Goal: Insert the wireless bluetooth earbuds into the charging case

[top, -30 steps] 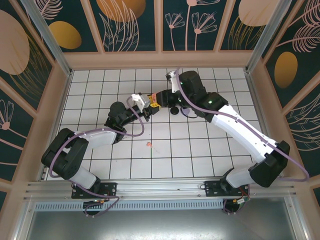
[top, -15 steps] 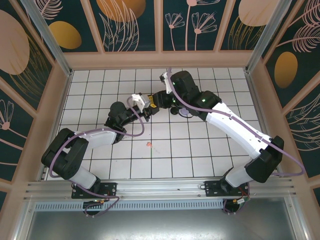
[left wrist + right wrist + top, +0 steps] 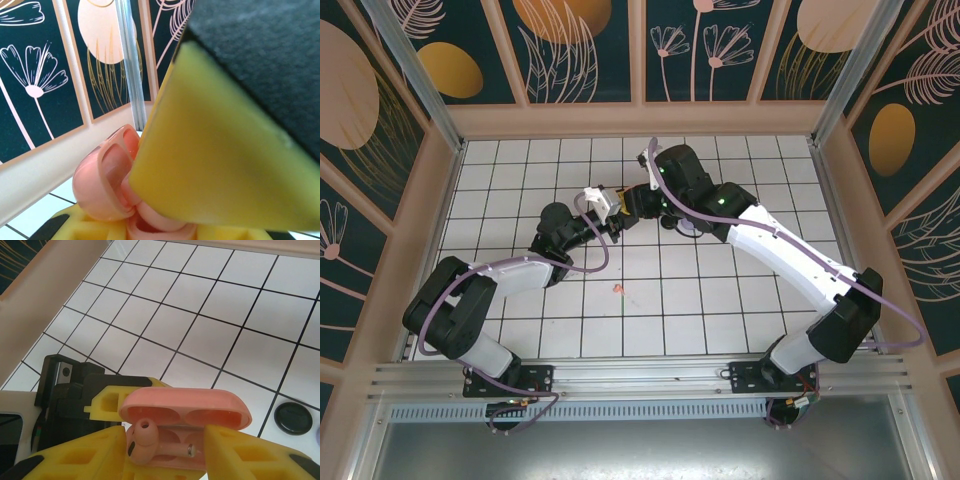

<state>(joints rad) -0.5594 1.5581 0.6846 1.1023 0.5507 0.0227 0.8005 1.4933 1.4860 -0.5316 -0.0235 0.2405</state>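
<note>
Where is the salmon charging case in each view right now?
Right wrist: charging case, lid open, bottom centre.
Left wrist: lower left, pressed against a big yellow finger.
Top external: mid-floor, at the tip of the left tool, mostly hidden beneath the right arm.
Shared landmark: the white tiled floor with black grid lines.

Bright even light, blurred close foregrounds

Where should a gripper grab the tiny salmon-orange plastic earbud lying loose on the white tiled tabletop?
From straight above: the tiny salmon-orange plastic earbud lies on the white tiled tabletop with nothing beside it. Pinch across its narrow width, probably the stem; it is too small here to tell which way that points.
</note>
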